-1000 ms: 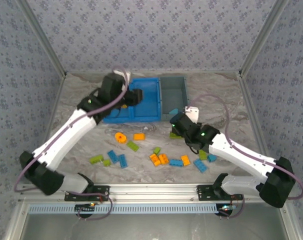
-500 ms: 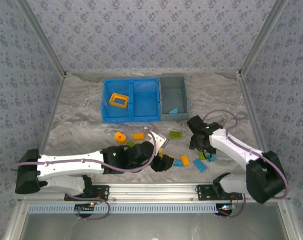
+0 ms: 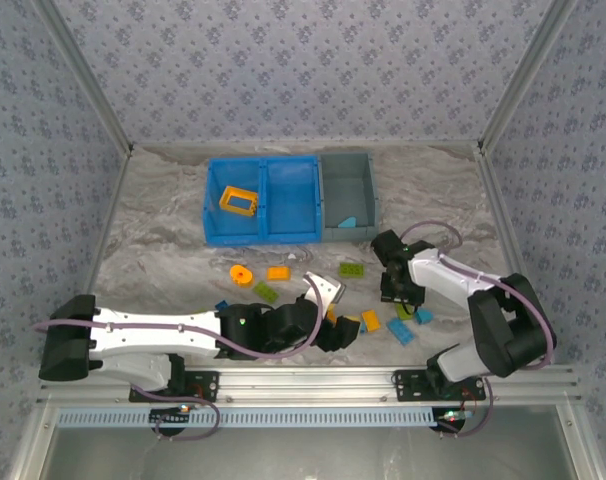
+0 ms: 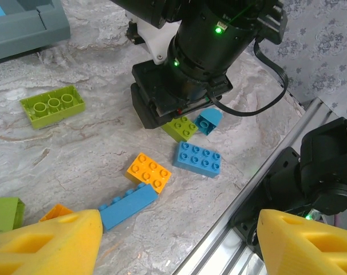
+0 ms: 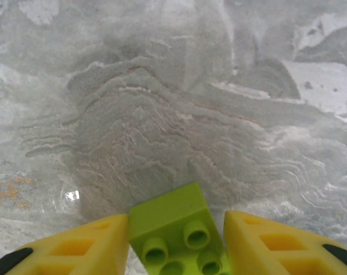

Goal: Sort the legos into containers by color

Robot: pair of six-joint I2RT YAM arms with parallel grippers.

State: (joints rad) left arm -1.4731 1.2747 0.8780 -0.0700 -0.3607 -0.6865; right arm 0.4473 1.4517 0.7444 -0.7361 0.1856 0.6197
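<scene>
Near right, my right gripper (image 5: 176,220) was closing on a lime green brick (image 5: 172,234) on the table (image 5: 162,86); my left gripper (image 4: 179,226) hung spread over loose legos (image 4: 197,158).

Left tool (image 4: 179,220) quit the blue bin (image 3: 263,236) — right tool (image 5: 176,217) closing on lime brick (image 5: 169,240).

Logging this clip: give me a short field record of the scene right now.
left gripper: open, well above the table
right gripper: closing on lime green brick on the table
blue bin: orange frame in left compartment
grey bin: one blue brick inside
loose bricks: orange, green, blue, unsorted
</scene>
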